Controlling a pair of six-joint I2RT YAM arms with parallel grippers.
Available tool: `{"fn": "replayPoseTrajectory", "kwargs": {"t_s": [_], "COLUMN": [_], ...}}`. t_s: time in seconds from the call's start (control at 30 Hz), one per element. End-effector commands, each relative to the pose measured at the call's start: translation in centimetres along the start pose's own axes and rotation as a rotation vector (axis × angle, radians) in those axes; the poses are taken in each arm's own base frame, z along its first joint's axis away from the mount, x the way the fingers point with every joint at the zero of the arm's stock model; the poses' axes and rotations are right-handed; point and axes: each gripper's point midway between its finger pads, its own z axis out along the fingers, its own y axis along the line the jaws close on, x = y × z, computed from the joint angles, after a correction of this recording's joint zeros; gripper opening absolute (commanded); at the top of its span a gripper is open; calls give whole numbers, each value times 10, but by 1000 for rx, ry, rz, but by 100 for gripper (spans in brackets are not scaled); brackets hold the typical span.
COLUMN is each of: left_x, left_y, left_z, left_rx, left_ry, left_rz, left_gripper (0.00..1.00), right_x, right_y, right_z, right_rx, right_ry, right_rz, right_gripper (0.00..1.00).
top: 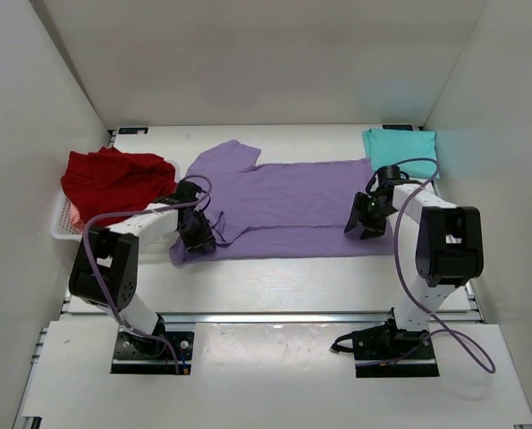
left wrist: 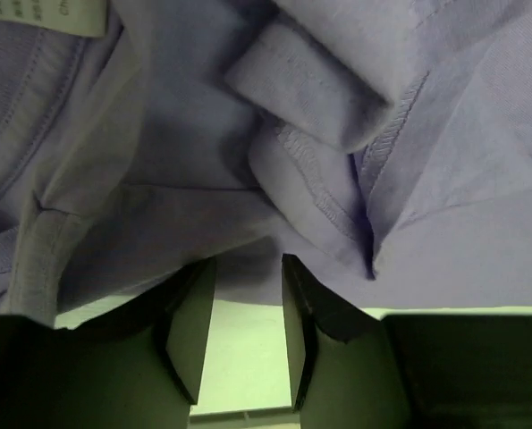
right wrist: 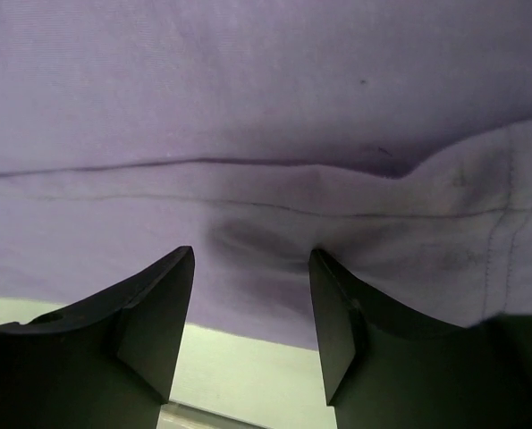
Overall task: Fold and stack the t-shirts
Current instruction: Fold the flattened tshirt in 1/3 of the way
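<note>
Lavender shirt (top: pixel 292 201) lies long axis left-right. Left end effector (top: pixel 198 238) sits at its sleeve end, right end effector (top: pixel 365 224) at its hem end. Both released, holding nothing.

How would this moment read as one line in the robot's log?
purple t-shirt: spread on table | left gripper: open, at collar end | right gripper: open, at hem

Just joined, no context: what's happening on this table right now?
Both arms are at the lavender t-shirt spread across the table: left gripper at its collar end, right gripper at its hem end, both open with no cloth between the jaws. A teal t-shirt lies folded far right; a red t-shirt is heaped in the white basket at left.
</note>
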Motion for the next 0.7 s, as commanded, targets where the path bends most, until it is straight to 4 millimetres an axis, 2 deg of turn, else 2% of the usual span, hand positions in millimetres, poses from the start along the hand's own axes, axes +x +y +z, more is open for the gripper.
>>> {"fn": "replayPoseTrajectory", "kwargs": {"t_s": [0.0, 0.03, 0.07, 0.1, 0.13, 0.23, 0.3, 0.33, 0.4, 0.43, 0.57, 0.6, 0.67], "left_x": [26, 28, 41, 51, 55, 81, 95, 98, 111, 117, 119, 121, 121], "left_y": [39, 44, 55, 66, 67, 90, 100, 98, 108, 112, 109, 109, 108], "left_z": [8, 5, 9, 10, 7, 10, 7, 5, 4, 2, -3, -6, -10], "left_rx": [-109, -114, -133, -158, -155, -197, -220, -206, -212, -206, -150, -151, -148], "left_ry": [37, 27, 60, 74, 71, 126, 151, 152, 172, 176, 144, 152, 152], "left_rz": [-42, -35, -40, -33, -28, -7, 16, 26, 24, 15, -6, -6, 13], "left_gripper": [47, 47, 47, 47, 47, 48, 47, 48, 48, 48, 47, 47, 45], "right_x": [38, 46, 63, 65, 77, 105, 118, 121, 138, 138, 159, 165, 156], "right_y": [-16, -18, -14, -14, -16, -16, -17, -17, -21, -20, -33, -30, -31], "right_z": [6, 5, 8, 7, 9, 6, 0, -3, -7, -12, -17, -19, -24], "right_rx": [48, 49, 43, 43, 47, 51, 42, 48, 50, 44, 57, 38, 65], "right_ry": [120, 133, 177, 171, 193, 233, 239, 237, 260, 244, 242, 244, 207], "right_rz": [13, 11, -11, -13, -22, -22, -15, -21, -9, -6, 48, 58, 54], "right_gripper": [53, 53, 54, 53, 54, 55, 54, 54, 55, 54, 53, 53, 53]}}
